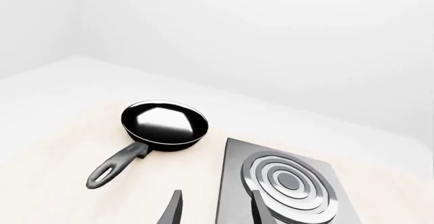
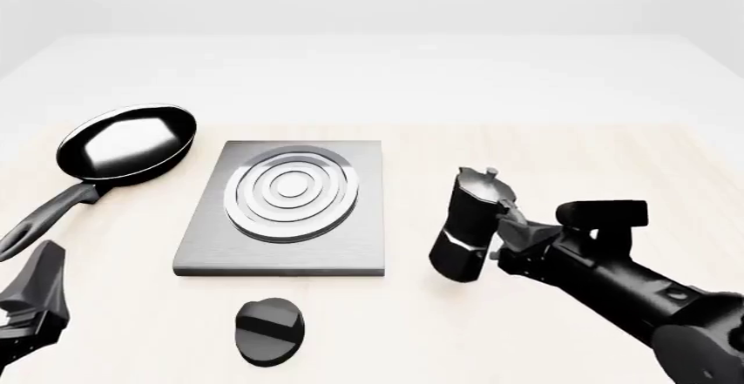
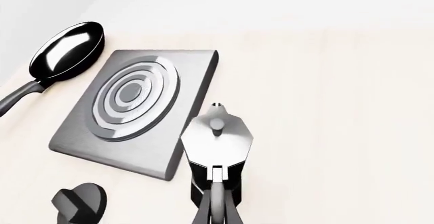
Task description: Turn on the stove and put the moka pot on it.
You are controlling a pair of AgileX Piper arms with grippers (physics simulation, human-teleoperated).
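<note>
We can't see much of the left gripper [image 2: 35, 301]: in the front view it is cut off at the lower left corner, and in the left wrist view only two dark finger tips [image 1: 173, 211] poke in at the frame edge. They stand apart with nothing between them, so we read the jaws as wide.

The right gripper [image 2: 503, 227] comes in from the lower right of the front view — its jaws are closed on the black handle of the moka pot [image 2: 471, 227]. In the right wrist view the fingers converge on that handle, but the contact itself sits at the frame's lower edge and is partly cut off. The pot's base is hidden from us in that view; in the front view the pot leans a bit, and we can't tell whether it touches the worktop [image 2: 558, 97].

The pot is to the right of the stove [image 2: 285, 205], apart from the slab, nothing on the ring burner. The black knob [image 2: 270, 330] lies just in front of the slab, separate from it. Its setting — not readable.

The frying pan [image 2: 128, 140] sits left of the stove, handle toward the front-left corner, its end cut off at the left edge.
</note>
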